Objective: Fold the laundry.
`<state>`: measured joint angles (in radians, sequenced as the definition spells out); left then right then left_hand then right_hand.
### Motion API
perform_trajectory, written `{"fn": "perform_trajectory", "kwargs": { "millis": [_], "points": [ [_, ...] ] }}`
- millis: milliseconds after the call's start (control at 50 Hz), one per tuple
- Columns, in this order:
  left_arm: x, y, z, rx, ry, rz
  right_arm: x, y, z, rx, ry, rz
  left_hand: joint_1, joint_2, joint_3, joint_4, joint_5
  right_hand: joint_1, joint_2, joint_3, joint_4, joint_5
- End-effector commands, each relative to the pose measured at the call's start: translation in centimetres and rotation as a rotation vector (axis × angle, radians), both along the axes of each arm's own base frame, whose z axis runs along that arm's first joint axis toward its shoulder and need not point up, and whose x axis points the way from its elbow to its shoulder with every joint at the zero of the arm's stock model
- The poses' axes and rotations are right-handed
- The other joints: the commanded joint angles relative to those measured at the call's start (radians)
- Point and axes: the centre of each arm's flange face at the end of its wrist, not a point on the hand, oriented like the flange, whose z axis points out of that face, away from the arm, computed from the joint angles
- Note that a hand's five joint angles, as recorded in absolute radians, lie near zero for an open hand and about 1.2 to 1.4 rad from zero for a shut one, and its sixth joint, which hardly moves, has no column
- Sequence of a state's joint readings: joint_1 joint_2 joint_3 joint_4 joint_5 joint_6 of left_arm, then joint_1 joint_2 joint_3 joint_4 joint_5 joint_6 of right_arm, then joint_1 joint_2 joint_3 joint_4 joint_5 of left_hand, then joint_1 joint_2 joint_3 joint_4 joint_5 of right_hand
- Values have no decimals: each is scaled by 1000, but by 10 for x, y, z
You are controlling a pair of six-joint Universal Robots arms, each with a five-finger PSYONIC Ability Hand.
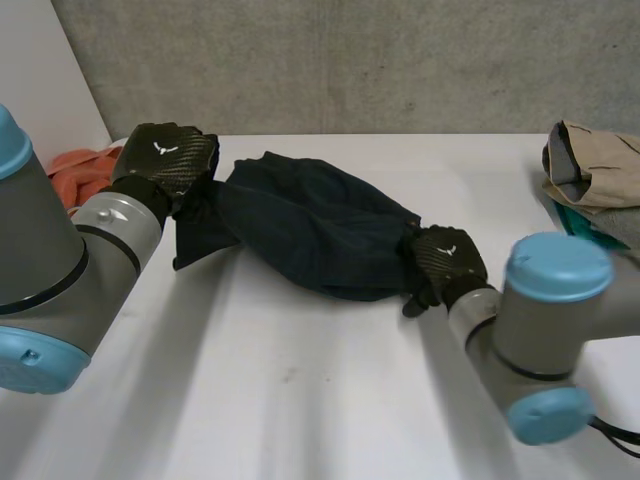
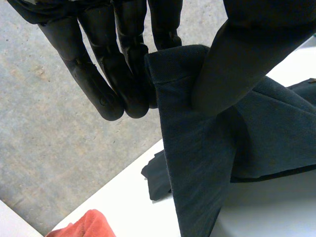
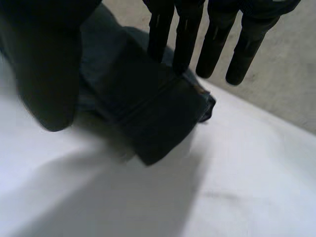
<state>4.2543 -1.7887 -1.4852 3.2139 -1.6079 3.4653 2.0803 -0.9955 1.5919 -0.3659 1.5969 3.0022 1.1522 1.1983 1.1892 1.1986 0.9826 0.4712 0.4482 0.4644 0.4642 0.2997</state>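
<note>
Dark cloth (image 1: 310,235) lies bunched across the table (image 1: 300,400). Left hand (image 1: 165,155) pinches one corner of it between thumb and fingers. Right hand (image 1: 445,262) pinches the opposite end likewise. Orange cloth (image 1: 85,170) lies beyond the left-hand corner.

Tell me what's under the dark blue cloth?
White table shows beneath the dark blue cloth at its edges; the left hand and right hand pinch its ends. Anything under its middle is covered.

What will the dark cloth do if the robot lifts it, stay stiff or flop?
Probably flop: the dark cloth bunches in soft folds between the left hand and the right hand. Likely light, since a thumb-and-finger pinch holds its corner.
</note>
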Motion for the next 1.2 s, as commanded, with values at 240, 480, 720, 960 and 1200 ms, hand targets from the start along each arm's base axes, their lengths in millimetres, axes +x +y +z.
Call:
{"fn": "perform_trajectory", "kwargs": {
  "millis": [240,480,720,960,1200],
  "points": [
    [19,18,15,57,-7,41,-1,-31,58,-227,86,14,244,198,207,198,239,925,948,932,932,922],
    [44,84,84,103,-78,-7,-57,3,191,-231,279,107,244,198,207,198,239,925,948,932,932,922],
    [1,13,16,185,-262,-42,-31,-24,111,66,535,293,244,198,207,198,239,925,948,932,932,922],
    [-9,-55,180,-546,48,89,14,-108,219,-689,226,-68,244,198,207,198,239,925,948,932,932,922],
    [2,-59,181,-646,196,84,24,-98,259,-1080,-8,-47,244,198,207,198,239,925,948,932,932,922]
  ]
}}
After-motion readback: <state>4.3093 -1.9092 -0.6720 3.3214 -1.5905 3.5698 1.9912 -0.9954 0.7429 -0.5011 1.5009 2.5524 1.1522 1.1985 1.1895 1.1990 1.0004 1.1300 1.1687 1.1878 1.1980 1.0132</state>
